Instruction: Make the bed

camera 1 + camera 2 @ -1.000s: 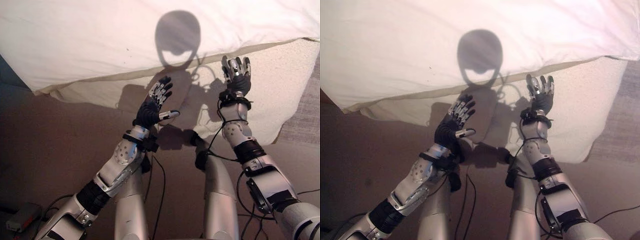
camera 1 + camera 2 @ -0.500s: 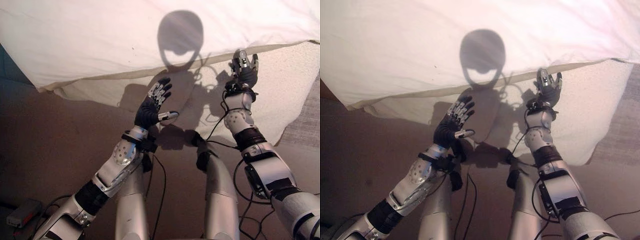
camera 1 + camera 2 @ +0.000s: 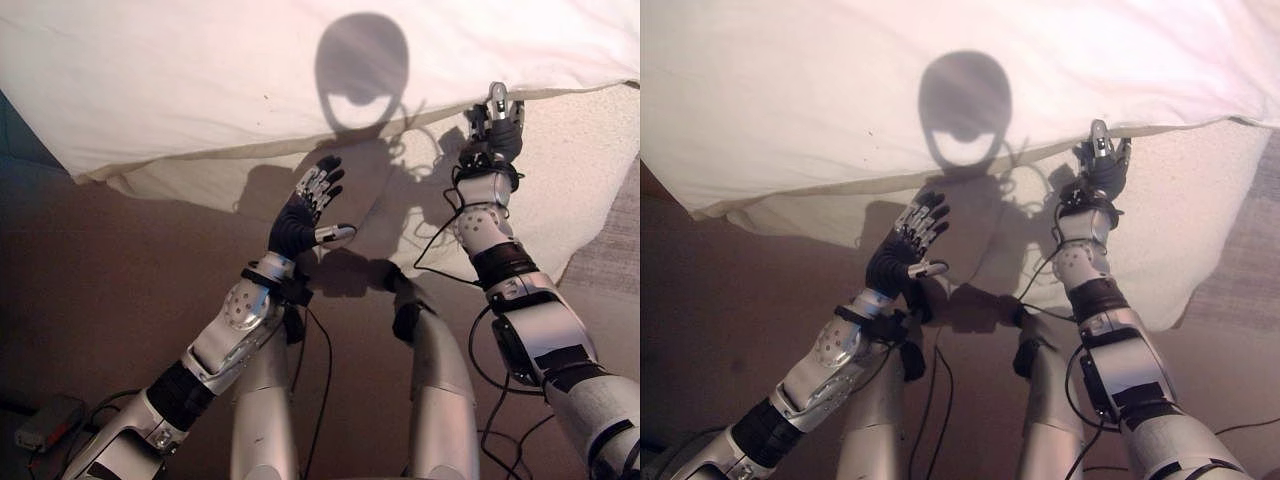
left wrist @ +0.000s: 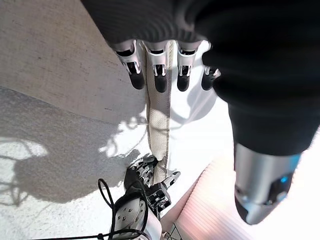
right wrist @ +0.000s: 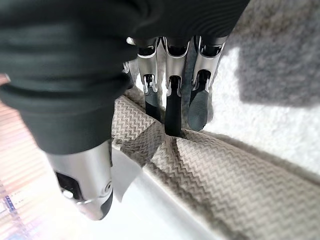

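A white duvet (image 3: pixel 200 70) lies over the bed, and its woven beige hem (image 5: pixel 215 170) runs along the near side. Below the hem a cream textured blanket (image 3: pixel 580 170) hangs down the bed's side. My right hand (image 3: pixel 492 135) is up at the hem on the right, fingers (image 5: pixel 172 110) straight with their dark tips touching the cloth under the woven band, thumb held apart. My left hand (image 3: pixel 300 215) hovers in front of the hanging blanket, lower and to the left, fingers (image 4: pixel 160 75) spread and holding nothing. The hem (image 4: pixel 159 115) also runs past the left hand's fingers.
The bed's near left corner (image 3: pixel 75 175) juts out over a brown floor (image 3: pixel 100 300). A small grey and red box (image 3: pixel 45 425) lies on the floor at the lower left. A grey woven rug (image 3: pixel 610 250) shows at the right, beside the hanging blanket.
My right hand has moved from the hanging blanket to the duvet's hem and now touches it. The left hand has barely moved.
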Robot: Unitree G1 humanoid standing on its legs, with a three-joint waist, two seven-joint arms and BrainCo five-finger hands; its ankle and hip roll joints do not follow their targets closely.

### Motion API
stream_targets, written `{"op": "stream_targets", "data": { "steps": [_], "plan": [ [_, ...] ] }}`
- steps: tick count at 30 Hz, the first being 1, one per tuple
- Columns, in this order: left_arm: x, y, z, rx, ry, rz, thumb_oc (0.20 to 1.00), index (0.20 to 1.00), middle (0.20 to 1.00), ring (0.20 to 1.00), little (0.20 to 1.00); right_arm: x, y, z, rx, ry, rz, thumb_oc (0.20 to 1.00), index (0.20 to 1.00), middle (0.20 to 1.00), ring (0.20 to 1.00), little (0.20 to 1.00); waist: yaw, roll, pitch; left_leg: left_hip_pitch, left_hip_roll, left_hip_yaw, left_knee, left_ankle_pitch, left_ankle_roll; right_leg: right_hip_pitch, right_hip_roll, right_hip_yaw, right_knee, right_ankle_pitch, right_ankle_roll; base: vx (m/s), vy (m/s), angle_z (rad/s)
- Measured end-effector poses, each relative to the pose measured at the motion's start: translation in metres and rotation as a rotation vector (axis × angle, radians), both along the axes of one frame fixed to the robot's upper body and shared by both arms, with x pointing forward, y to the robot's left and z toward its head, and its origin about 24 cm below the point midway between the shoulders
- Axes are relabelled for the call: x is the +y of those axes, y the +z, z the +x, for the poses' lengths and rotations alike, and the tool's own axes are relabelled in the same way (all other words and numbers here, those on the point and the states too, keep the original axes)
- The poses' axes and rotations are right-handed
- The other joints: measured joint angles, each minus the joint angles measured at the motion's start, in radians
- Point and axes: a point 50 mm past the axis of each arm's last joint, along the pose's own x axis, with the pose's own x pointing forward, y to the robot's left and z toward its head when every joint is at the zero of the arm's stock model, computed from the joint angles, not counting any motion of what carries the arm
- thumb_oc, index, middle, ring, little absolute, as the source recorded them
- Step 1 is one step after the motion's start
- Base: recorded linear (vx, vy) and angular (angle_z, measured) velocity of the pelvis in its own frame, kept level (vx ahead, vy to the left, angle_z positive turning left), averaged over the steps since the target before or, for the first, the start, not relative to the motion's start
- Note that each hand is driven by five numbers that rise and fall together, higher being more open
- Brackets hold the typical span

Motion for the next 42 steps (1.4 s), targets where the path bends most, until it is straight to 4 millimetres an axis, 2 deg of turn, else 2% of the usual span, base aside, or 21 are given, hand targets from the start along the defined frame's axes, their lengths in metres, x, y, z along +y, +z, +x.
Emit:
{"op": "stream_targets", "data": {
  "steps": [15, 31, 36, 37, 42],
  "plan": [
    [0.001, 0.000, 0.000, -0.007, -0.014, 0.010, 1.000, 1.000, 1.000, 1.000, 1.000, 0.005, 0.014, -0.008, -0.167, 0.088, 0.054, 1.000, 1.000, 1.000, 1.000, 1.000, 0.011, 0.000, 0.000, -0.004, -0.001, 0.000, -0.001, 0.000, 0.000, -0.003, 0.000, 0.000, -0.002, 0.000, 0.000, 0.00, 0.000, 0.00],
    [0.006, -0.006, -0.002, 0.008, -0.019, 0.036, 1.000, 1.000, 1.000, 1.000, 1.000, 0.000, 0.020, -0.005, -0.193, 0.092, 0.053, 1.000, 1.000, 1.000, 1.000, 1.000, 0.012, 0.000, 0.000, -0.014, -0.001, -0.002, 0.001, 0.000, 0.000, -0.011, 0.000, -0.002, 0.001, 0.000, 0.000, 0.00, 0.000, 0.00],
    [0.007, -0.007, -0.005, 0.014, -0.026, 0.032, 1.000, 1.000, 1.000, 1.000, 1.000, -0.030, 0.021, 0.006, -0.041, -0.045, -0.006, 1.000, 1.000, 1.000, 1.000, 1.000, 0.016, 0.000, 0.000, -0.015, -0.001, -0.004, 0.004, 0.000, 0.001, -0.010, -0.001, -0.002, 0.003, 0.000, 0.000, 0.00, 0.000, 0.00],
    [0.008, -0.008, -0.008, 0.022, -0.033, 0.018, 1.000, 1.000, 1.000, 1.000, 1.000, -0.036, 0.026, 0.007, -0.013, -0.075, -0.023, 1.000, 1.000, 1.000, 1.000, 1.000, 0.017, 0.000, 0.000, -0.016, -0.001, -0.004, 0.004, 0.001, 0.001, -0.010, -0.001, -0.003, 0.003, 0.001, 0.001, 0.00, 0.000, 0.00],
    [0.009, -0.012, -0.010, 0.040, -0.035, 0.021, 1.000, 1.000, 1.000, 1.000, 1.000, -0.044, 0.040, 0.010, 0.059, -0.115, -0.078, 1.000, 1.000, 1.000, 1.000, 1.000, 0.020, 0.000, 0.000, -0.018, 0.000, -0.006, 0.005, 0.001, 0.001, -0.010, 0.000, -0.004, 0.002, 0.001, 0.001, 0.01, -0.007, 0.00]
  ]
}}
